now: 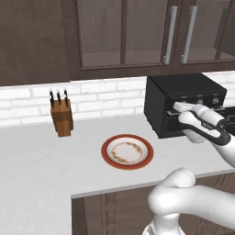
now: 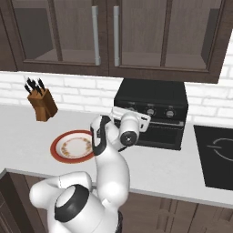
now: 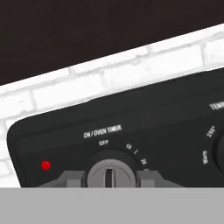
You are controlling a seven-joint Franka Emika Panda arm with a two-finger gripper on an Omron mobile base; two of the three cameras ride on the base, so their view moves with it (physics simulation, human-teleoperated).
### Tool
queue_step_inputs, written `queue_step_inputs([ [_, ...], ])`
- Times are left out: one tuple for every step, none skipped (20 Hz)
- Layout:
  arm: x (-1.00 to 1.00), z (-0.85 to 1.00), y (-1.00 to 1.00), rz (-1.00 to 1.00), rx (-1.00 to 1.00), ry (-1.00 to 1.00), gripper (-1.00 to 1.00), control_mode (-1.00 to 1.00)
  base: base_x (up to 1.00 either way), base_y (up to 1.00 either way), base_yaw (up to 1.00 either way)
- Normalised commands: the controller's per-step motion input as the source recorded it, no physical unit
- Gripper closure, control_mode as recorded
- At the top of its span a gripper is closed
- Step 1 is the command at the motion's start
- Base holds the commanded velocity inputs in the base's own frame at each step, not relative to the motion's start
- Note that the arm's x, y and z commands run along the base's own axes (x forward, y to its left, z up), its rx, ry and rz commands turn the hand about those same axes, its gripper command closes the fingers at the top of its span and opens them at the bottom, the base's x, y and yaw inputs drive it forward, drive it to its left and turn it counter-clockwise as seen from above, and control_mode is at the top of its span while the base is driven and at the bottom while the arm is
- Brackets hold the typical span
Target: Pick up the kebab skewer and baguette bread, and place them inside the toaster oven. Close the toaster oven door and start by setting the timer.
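Rendered home kitchen, dark wood cabinets (image 1: 124, 36), white brick backsplash (image 1: 101, 98), knife block (image 1: 61, 114), toaster oven (image 1: 183, 103), cooktop (image 2: 216, 154)

White arm stretched forward and bent at the wrist; gripper (image 3: 108, 177) level, jaws closed on either side of a knob (image 3: 108, 171)

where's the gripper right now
The gripper is closed on the timer knob at the left end of the toaster oven front, right of the plate.

Empty plate (image 1: 127, 152) on counter (image 1: 41, 156); knife block (image 1: 61, 117) near backsplash.
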Motion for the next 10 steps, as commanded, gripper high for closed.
queue_step_inputs([
  [0.0, -0.06, 0.0, 0.0, 0.15, 0.0, 1.0, -1.0, 0.0, 0.0, 0.0],
  [0.0, -0.08, 0.0, 0.0, 0.13, 0.0, 1.0, -1.0, 0.0, 0.0, 0.0],
  [0.0, -0.14, 0.0, 0.0, 0.14, 0.0, 1.0, -1.0, 0.0, 0.0, 0.0],
  [0.0, -0.14, 0.0, 0.0, 0.15, 0.0, 1.0, -1.0, 0.0, 0.0, 0.0],
  [0.0, -0.08, 0.0, 0.0, 0.14, 0.0, 1.0, -1.0, 0.0, 0.0, 0.0],
  [0.0, -0.14, 0.0, 0.0, 0.14, 0.0, 1.0, -1.0, 0.0, 0.0, 0.0],
  [0.0, -0.21, 0.0, 0.0, 0.15, 0.0, 1.0, -1.0, 0.0, 0.0, 0.0],
  [0.0, -0.11, 0.0, 0.0, 0.15, 0.0, 1.0, -1.0, 0.0, 0.0, 0.0],
  [0.0, -0.14, 0.0, 0.0, 0.16, 0.0, 1.0, -1.0, 0.0, 0.0, 0.0],
  [0.0, -0.15, 0.0, 0.0, 0.15, 0.0, 1.0, -1.0, 0.0, 0.0, 0.0],
])
